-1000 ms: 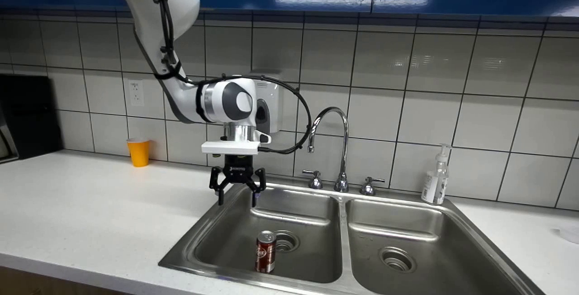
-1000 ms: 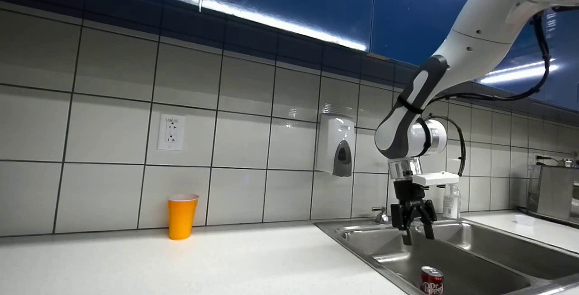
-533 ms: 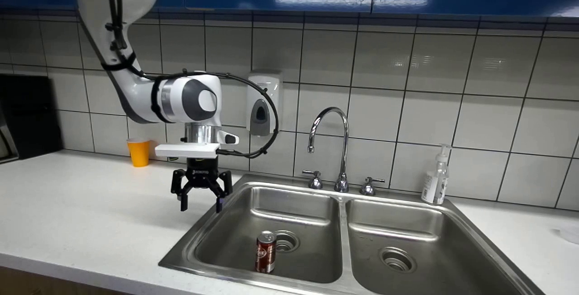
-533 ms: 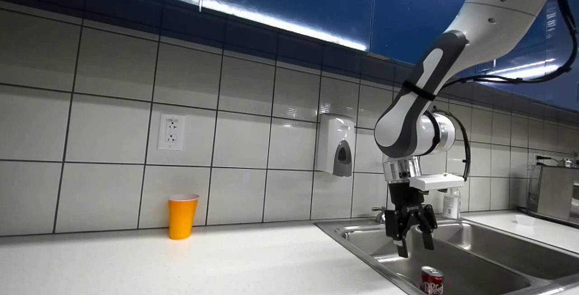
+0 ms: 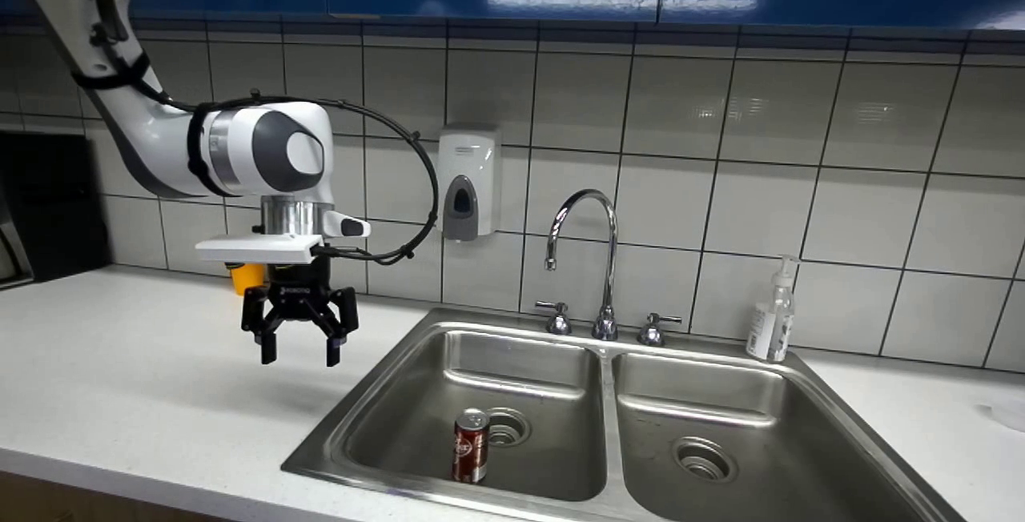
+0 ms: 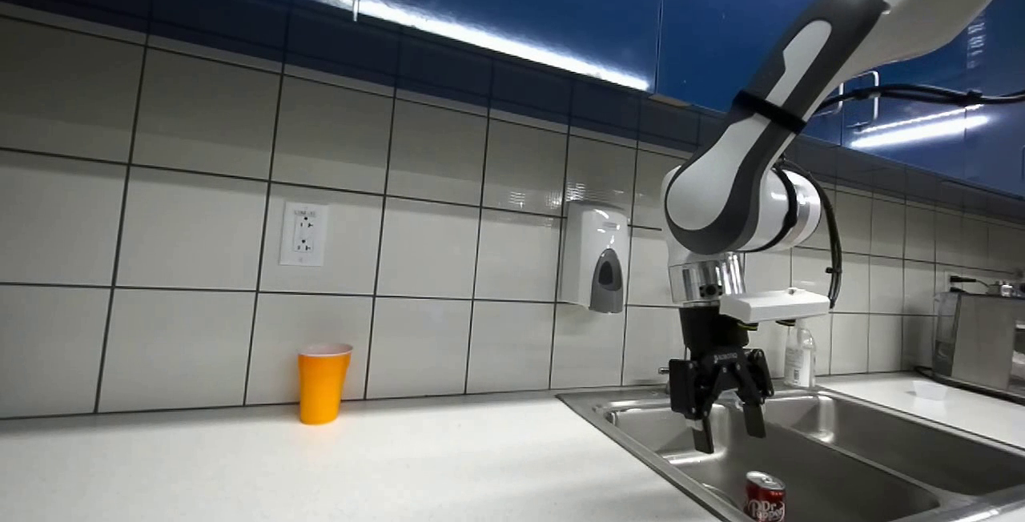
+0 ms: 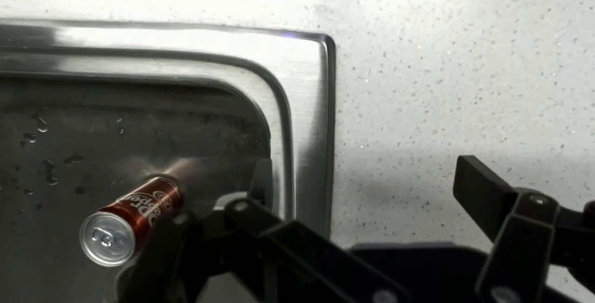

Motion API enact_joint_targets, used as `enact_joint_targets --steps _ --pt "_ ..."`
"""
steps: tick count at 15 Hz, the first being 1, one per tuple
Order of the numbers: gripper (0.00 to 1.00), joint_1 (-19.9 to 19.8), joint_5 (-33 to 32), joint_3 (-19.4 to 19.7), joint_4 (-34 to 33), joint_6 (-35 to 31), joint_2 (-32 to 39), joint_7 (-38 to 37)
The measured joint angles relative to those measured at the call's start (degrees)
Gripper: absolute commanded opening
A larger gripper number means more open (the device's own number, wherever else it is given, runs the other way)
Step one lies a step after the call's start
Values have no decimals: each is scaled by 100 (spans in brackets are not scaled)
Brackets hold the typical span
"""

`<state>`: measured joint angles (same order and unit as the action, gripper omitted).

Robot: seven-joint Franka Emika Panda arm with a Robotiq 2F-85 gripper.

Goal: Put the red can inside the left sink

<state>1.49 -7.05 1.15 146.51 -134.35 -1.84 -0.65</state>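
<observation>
A dark-red drink can (image 5: pixel 470 446) stands upright inside the left sink (image 5: pixel 552 446), on the basin floor just beside the round drain (image 5: pixel 512 427). The robot's black pincer (image 5: pixel 300 351) hangs above the white tabletop (image 5: pixel 120 394) near the basin's outer edge, well apart from the can, its two fingers spread with nothing between them. In the wrist view, one finger shows against the steel edge and the other against the speckled tabletop. Judging by this, the task looks done: the can is in the basin asked for and nothing grips it. Probably all that is left is for the arm (image 5: pixel 156 146) to finish moving clear. Compared with a second ago, the pincer has travelled sideways, from over the sink's edge to over the tabletop, while the can has not moved. The white wall dispenser (image 5: pixel 468 182), then partly behind the arm, is now fully uncovered in that exterior view. The orange cup (image 6: pixel 323 384) by the wall has stayed put, though in an exterior view the robot's wrist now hides its upper part.
</observation>
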Motion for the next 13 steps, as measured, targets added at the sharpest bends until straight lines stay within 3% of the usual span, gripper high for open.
enact_joint_targets --steps 13 --pt "100 13 11 -17 76 0 -79 -23"
